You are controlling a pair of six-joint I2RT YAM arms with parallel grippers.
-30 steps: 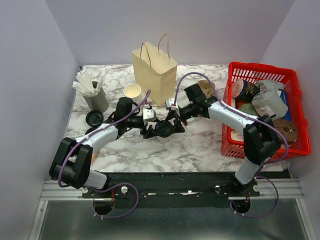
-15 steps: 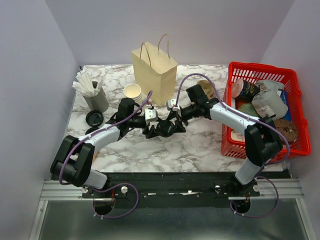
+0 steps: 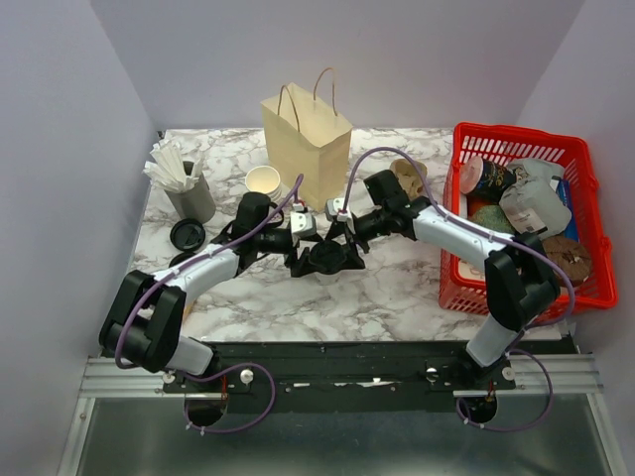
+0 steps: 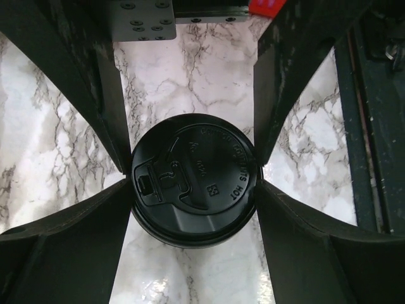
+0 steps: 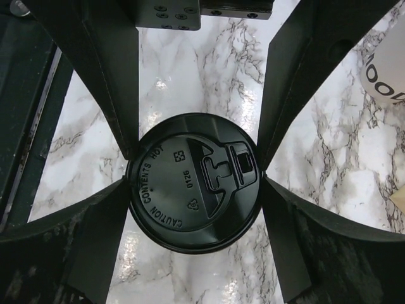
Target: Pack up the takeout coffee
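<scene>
The takeout coffee (image 3: 325, 257), a small cup under a round black lid, stands on the marble table in front of the paper bag (image 3: 309, 137). Both arms meet over it. My left gripper (image 3: 314, 260) comes in from the left and my right gripper (image 3: 339, 252) from the right. In the left wrist view the lid (image 4: 193, 178) fills the space in my left gripper (image 4: 194, 185), with a fingertip (image 4: 95, 221) right at the rim on each side. My right gripper (image 5: 195, 185) brackets the lid (image 5: 190, 190) the same way. Both pairs of jaws stand wide, with no squeeze showing. In the wrist views the lid hides the cup's white wall.
A red basket (image 3: 516, 131) of packaged food fills the right side. At the back left stand a holder of white straws (image 3: 189, 190), a lidless white cup (image 3: 263, 180) and loose black lids (image 3: 186, 234). A brown round item (image 3: 408, 171) lies behind the right arm.
Both grippers have shifted slightly toward the bag around the cup, and their fingers look a little wider apart. The cup stays on the table.
</scene>
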